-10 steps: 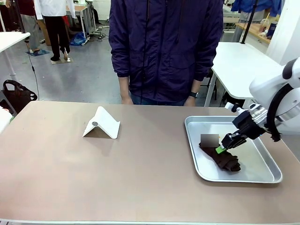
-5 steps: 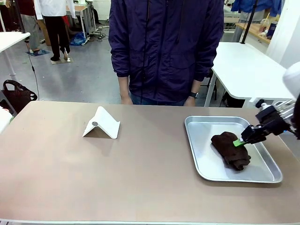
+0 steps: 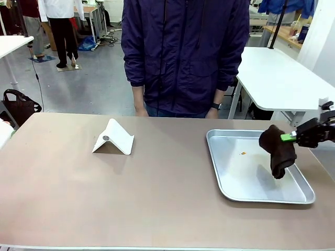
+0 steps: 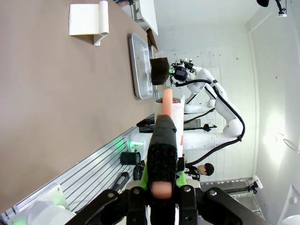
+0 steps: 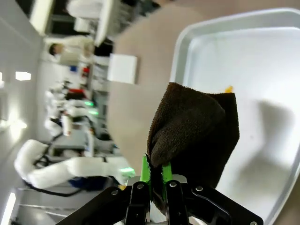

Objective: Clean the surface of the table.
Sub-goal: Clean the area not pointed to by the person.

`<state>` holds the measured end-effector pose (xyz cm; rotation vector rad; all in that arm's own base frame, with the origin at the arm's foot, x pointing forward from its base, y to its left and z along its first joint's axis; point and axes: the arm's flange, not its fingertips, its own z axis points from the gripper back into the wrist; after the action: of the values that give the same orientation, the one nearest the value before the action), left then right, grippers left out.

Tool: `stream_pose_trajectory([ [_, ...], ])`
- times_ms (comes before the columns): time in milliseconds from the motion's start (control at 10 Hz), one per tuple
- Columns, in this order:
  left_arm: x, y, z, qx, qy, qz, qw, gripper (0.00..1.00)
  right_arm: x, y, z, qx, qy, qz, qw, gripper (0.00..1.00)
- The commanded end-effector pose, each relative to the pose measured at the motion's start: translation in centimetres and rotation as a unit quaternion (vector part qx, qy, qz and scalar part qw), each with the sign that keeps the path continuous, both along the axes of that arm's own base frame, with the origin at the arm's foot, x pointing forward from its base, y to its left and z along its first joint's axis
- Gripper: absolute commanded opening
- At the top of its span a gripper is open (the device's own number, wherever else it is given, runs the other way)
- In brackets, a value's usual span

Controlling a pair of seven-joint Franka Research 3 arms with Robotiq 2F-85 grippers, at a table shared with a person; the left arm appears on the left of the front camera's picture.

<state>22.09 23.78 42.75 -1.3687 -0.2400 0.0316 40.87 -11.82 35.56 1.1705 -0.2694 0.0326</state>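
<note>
The brownish-taupe table (image 3: 131, 193) spreads wide in the front view, and its top (image 4: 47, 93) also runs along the left wrist view. At its right end, my right gripper (image 3: 289, 137) is shut on a dark brown cloth (image 3: 277, 149), which hangs just above a silver tray (image 3: 261, 200). In the right wrist view the cloth (image 5: 197, 131) bunches over the green pads of the right gripper (image 5: 156, 171). My left gripper (image 4: 161, 176) is off the table's near side, shut on a stick-like tool (image 4: 161, 154) with a black rough grip and a pink end.
A white folded stand (image 3: 113, 137) sits on the table's left-middle part. A tiny orange crumb (image 3: 243, 153) lies on the tray floor. A person in a dark jacket (image 3: 183, 52) stands at the far edge. White-topped tables stand behind.
My right gripper has lifted the brown cloth off the tray floor and drawn it up and to the right. The orange crumb under it has come into sight.
</note>
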Motion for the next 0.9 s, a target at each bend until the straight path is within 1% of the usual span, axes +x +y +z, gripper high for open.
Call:
stream_pose_trajectory([
  [0, -0.2, -0.3, 0.2, -0.003, 0.003, 0.004, 1.000, 0.22, -0.9, -1.9, 0.9, 0.072, -0.012, -0.029, 0.997, 0.11],
  [100, -0.2, -0.3, 0.2, -0.003, 0.003, 0.004, 1.000, 0.22, -2.4, -2.7, 1.8, 0.096, -0.022, -0.027, 0.995, 0.11],
  [200, -0.2, -0.3, 0.2, -0.003, 0.003, 0.004, 1.000, 0.22, -4.2, -3.2, 2.6, 0.100, -0.012, -0.021, 0.995, 0.11],
  [300, -0.2, -0.3, 0.2, -0.003, 0.003, 0.004, 1.000, 0.22, -6.1, -3.4, 3.4, 0.095, 0.007, -0.016, 0.995, 0.11],
  [400, -0.2, -0.3, 0.2, -0.003, 0.003, 0.004, 1.000, 0.22, -8.4, -3.7, 4.3, 0.098, 0.018, 0.006, 0.995, 0.11],
  [500, -0.2, -0.3, 0.2, -0.003, 0.003, 0.004, 1.000, 0.22, -10.8, -4.1, 5.1, 0.107, 0.002, 0.015, 0.994, 0.11],
  [600, -0.2, -0.3, 0.2, -0.003, 0.003, 0.004, 1.000, 0.22, -12.8, -4.5, 5.4, 0.118, -0.020, 0.007, 0.993, 0.11],
  [700, -0.2, -0.3, 0.2, -0.003, 0.003, 0.004, 1.000, 0.22, -14.1, -4.6, 5.5, 0.132, -0.038, 0.001, 0.991, 0.11],
  [800, -0.2, -0.3, 0.2, -0.003, 0.003, 0.004, 1.000, 0.22, -10.6, -4.2, 4.2, 0.105, -0.007, 0.014, 0.994, 0.11],
])
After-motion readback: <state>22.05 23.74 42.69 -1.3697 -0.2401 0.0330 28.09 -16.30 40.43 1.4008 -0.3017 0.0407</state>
